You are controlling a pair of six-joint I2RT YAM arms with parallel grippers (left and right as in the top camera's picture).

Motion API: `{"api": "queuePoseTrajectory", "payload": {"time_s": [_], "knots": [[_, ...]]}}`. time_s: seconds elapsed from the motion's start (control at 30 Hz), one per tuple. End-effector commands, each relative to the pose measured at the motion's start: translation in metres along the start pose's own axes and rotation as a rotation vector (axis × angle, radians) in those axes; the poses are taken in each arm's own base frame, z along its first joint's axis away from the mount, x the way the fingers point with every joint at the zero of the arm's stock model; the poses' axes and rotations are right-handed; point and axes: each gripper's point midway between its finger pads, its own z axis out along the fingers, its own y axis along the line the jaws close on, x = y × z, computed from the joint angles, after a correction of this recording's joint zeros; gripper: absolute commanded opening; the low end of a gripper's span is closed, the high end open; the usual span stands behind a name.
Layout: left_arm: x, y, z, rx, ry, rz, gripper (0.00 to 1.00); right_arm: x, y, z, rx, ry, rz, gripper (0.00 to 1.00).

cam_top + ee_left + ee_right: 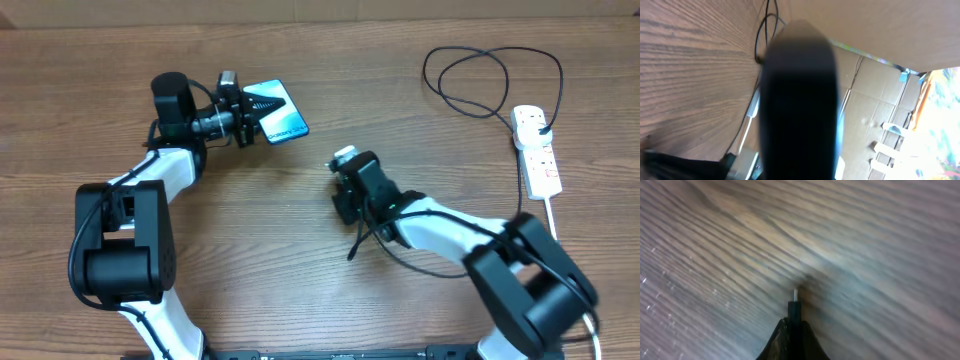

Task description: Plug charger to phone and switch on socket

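Observation:
The phone (280,115), blue-and-white screen lit, is held tilted off the table at the back left by my left gripper (243,118), which is shut on its near end. In the left wrist view the phone (800,100) is a dark blurred slab filling the middle. My right gripper (345,185) is at mid-table, shut on the charger's small plug tip (794,305), whose metal end points at the wood. The thin black charger cable (480,60) loops at the back right to a black plug in the white socket (538,150).
The socket's thick white cord (550,215) runs toward the front right. Slack black cable (365,240) trails beside my right arm. Cardboard boxes (880,115) stand beyond the table's edge.

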Motion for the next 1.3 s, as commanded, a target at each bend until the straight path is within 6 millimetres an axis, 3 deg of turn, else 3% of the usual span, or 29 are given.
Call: {"api": "queuePoseTrajectory", "payload": {"time_s": [0.0, 0.07, 0.13, 0.2, 0.27, 0.37, 0.6, 0.73, 1.27], "knots": [[0.002, -0.012, -0.012, 0.025, 0.046, 0.101, 0.04, -0.04, 0.012, -0.069, -0.259, -0.087, 0.221, 0.04], [0.008, -0.012, -0.011, 0.028, 0.075, 0.138, 0.04, -0.05, 0.022, -0.102, -0.419, -0.111, 0.235, 0.04], [0.019, -0.011, -0.006, 0.032, 0.129, 0.201, 0.04, -0.058, 0.043, -0.155, -0.678, -0.147, 0.22, 0.04], [0.027, -0.01, 0.002, 0.029, 0.156, 0.223, 0.04, -0.056, 0.058, -0.182, -0.812, -0.14, 0.204, 0.04], [0.038, -0.008, 0.015, 0.02, 0.189, 0.217, 0.04, -0.047, 0.068, -0.188, -0.875, -0.085, 0.228, 0.04], [0.049, -0.005, 0.035, 0.002, 0.198, 0.2, 0.04, -0.037, 0.084, -0.189, -0.971, -0.025, 0.236, 0.04], [0.055, -0.003, 0.048, -0.012, 0.198, 0.183, 0.04, -0.044, 0.085, -0.161, -1.038, 0.056, 0.381, 0.04], [0.055, -0.003, 0.048, -0.012, 0.198, 0.182, 0.05, -0.053, 0.072, -0.143, -1.04, 0.063, 0.472, 0.04], [0.043, -0.007, 0.051, -0.007, 0.127, 0.208, 0.04, -0.089, 0.044, -0.139, -1.026, -0.048, 0.588, 0.04]]}}
